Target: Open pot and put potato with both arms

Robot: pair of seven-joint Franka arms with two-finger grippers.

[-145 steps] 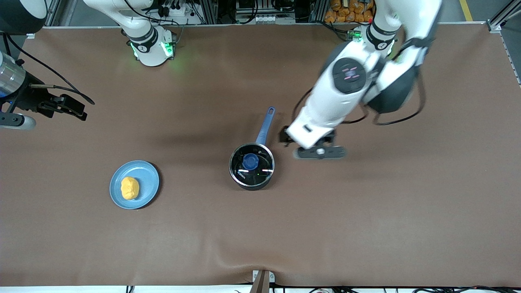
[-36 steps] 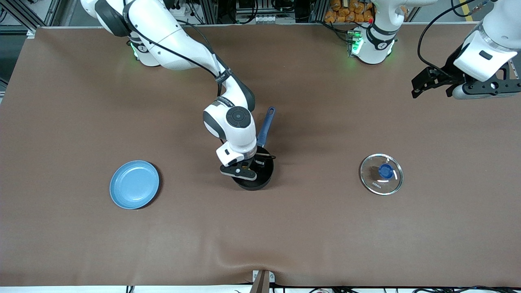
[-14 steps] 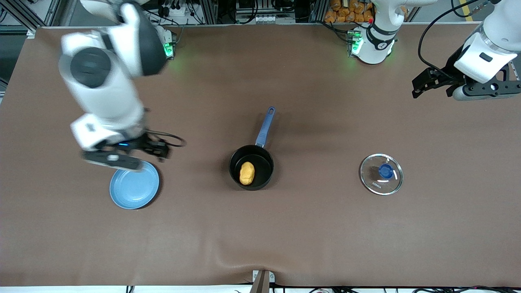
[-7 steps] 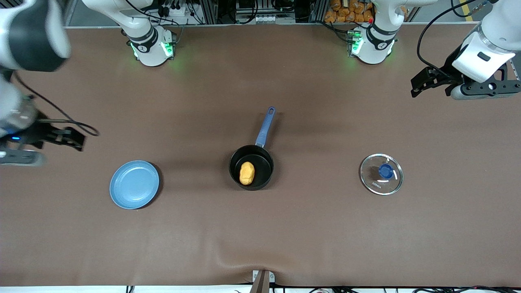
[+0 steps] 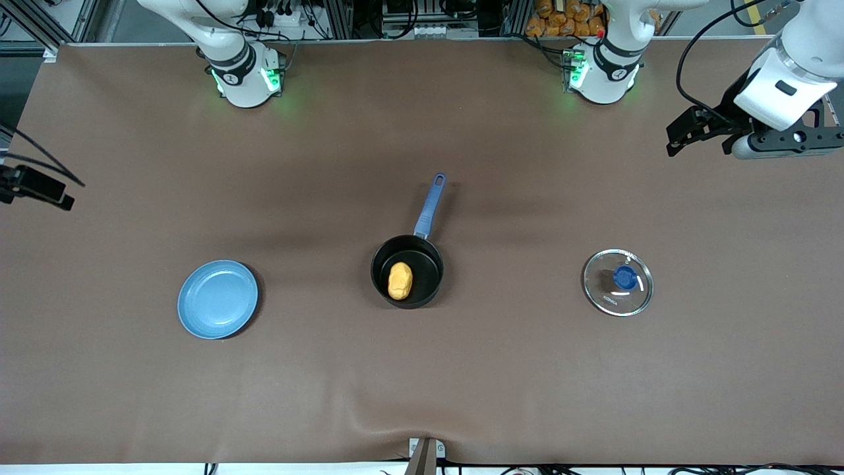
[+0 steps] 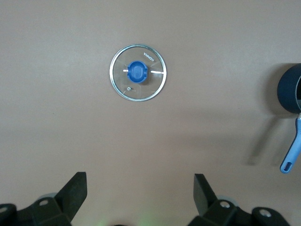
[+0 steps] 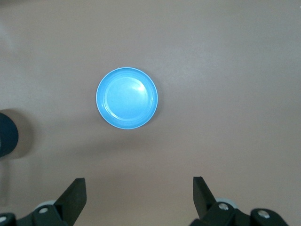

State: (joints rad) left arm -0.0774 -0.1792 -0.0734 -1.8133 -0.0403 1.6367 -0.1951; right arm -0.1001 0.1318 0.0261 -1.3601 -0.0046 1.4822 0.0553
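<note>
The black pot (image 5: pixel 425 264) with its long blue handle stands open in the middle of the table, and its edge shows in the left wrist view (image 6: pixel 288 88). The yellow-orange potato (image 5: pixel 399 281) lies inside it. My left gripper (image 5: pixel 682 134) is open and empty, held up over the left arm's end of the table; its fingers stand wide apart in its wrist view (image 6: pixel 140 190). My right gripper (image 5: pixel 39 188) is at the edge of the front view over the right arm's end; its wrist view (image 7: pixel 139 190) shows it open and empty.
The glass lid (image 5: pixel 617 282) with a blue knob lies on the table toward the left arm's end, also in the left wrist view (image 6: pixel 138 72). An empty light-blue plate (image 5: pixel 217 299) lies toward the right arm's end, also in the right wrist view (image 7: pixel 127 98).
My right arm has moved slightly further toward the right arm's end of the table, almost out of the front view. The left arm has risen and drawn back from beside the pot. The potato has gone from the plate into the pot.
</note>
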